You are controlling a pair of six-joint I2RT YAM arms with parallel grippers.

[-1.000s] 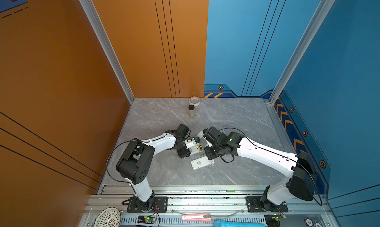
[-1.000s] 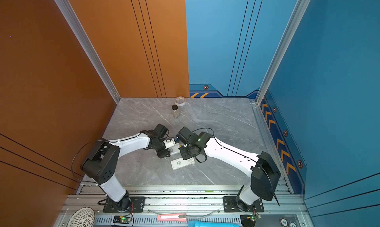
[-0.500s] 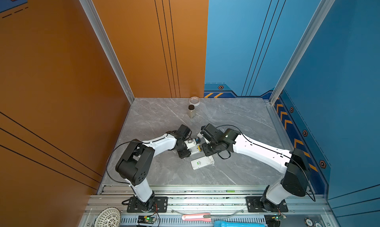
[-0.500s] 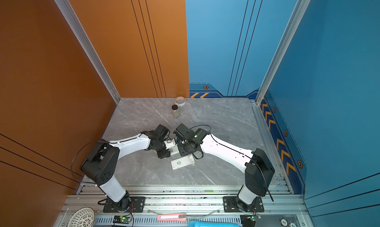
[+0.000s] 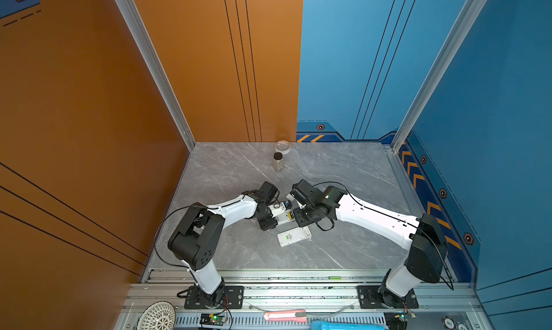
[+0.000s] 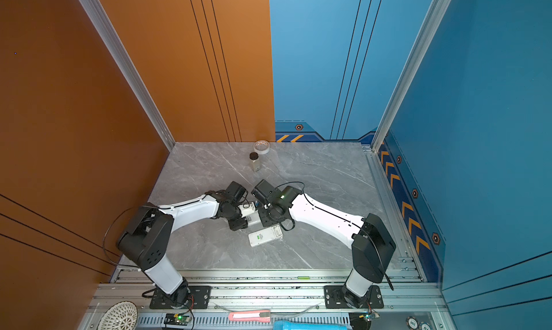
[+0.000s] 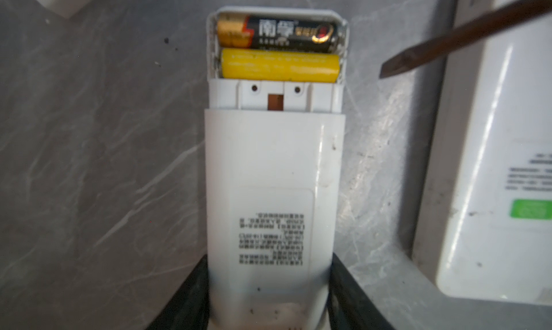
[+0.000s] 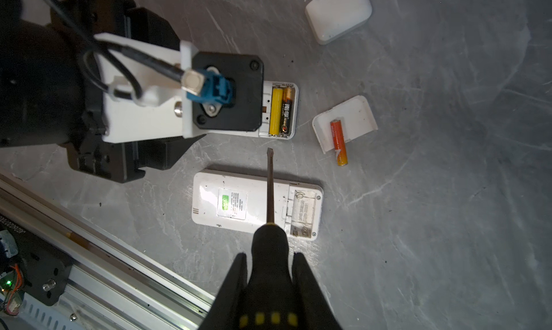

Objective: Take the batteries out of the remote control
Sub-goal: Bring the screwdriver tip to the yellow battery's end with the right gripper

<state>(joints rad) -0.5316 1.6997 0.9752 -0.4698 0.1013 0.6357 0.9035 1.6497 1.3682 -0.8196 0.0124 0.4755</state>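
Nearby, left gripper (image 7: 268, 283) clamps the remote (image 7: 273, 164), right gripper (image 8: 270, 271) clamps the screwdriver (image 8: 270, 194) above a second remote (image 8: 233, 206).

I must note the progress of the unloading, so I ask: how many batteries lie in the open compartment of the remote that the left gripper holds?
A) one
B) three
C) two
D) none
C: in the left wrist view, the remote held by the left gripper shows a black-and-gold battery and a yellow battery side by side in its compartment.
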